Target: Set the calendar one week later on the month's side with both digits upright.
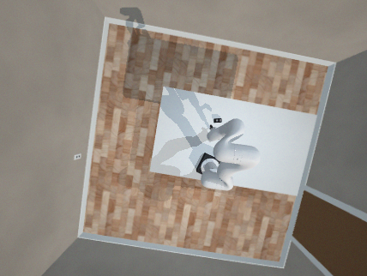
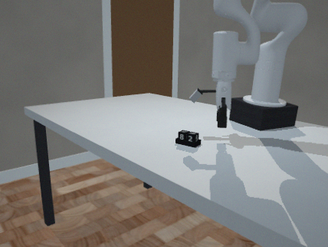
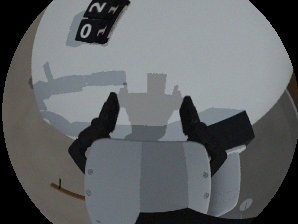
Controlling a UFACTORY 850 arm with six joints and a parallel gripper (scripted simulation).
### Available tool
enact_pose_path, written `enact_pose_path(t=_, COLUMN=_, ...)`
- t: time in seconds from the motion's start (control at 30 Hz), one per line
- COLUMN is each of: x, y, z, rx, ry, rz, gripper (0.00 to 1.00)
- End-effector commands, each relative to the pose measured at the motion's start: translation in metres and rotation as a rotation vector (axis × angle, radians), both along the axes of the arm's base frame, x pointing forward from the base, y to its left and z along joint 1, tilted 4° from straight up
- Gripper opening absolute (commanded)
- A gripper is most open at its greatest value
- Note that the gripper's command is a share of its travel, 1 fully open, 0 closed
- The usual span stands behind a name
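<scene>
Here: one tray [image 2: 188,143], two cubes [image 2: 188,136] (side by side); one claw [image 2: 221,115] spread wide, empty.

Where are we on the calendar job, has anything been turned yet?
Done: nothing visibly. Both cubes stand side by side in the tray, which lies flat on the table.
In hand: nothing; the gripper is open, hanging beside the calendar without touching it.
Left: the regrasping and turning of cubes, then release.

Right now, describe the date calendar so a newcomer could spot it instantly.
Start at the white table top with dark legs, then find the arm's black square base block. In front of it, below and apart from the open claw, sits a small black tray holding two black cubes with white digits. It is the only loose object on the table.
</scene>
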State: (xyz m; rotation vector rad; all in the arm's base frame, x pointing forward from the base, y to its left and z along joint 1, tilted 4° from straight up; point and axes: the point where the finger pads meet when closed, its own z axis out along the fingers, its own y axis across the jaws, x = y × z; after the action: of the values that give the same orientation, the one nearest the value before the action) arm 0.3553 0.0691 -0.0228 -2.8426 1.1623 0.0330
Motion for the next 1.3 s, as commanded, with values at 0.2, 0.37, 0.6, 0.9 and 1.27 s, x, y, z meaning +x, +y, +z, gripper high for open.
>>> enact_pose_path(t=0.2, x=0.003, y=0.014, z=0.001, rx=-0.005, ry=-0.013, rz=0.09, gripper=1.0)
enact_pose_path(t=0.37, x=0.003, y=0.016, z=0.001, rx=-0.007, ry=-0.024, rz=0.242, gripper=1.0)
enact_pose_path(t=0.6, x=0.005, y=0.028, z=0.002, rx=-0.008, ry=-0.031, rz=0.343, gripper=1.0)
enact_pose_path(t=0.9, x=0.006, y=0.032, z=0.003, rx=-0.009, ry=-0.043, rz=0.506, gripper=1.0)
enact_pose_path(t=1.27, x=0.008, y=0.046, z=0.004, rx=-0.01, ry=-0.05, rz=0.612, gripper=1.0)
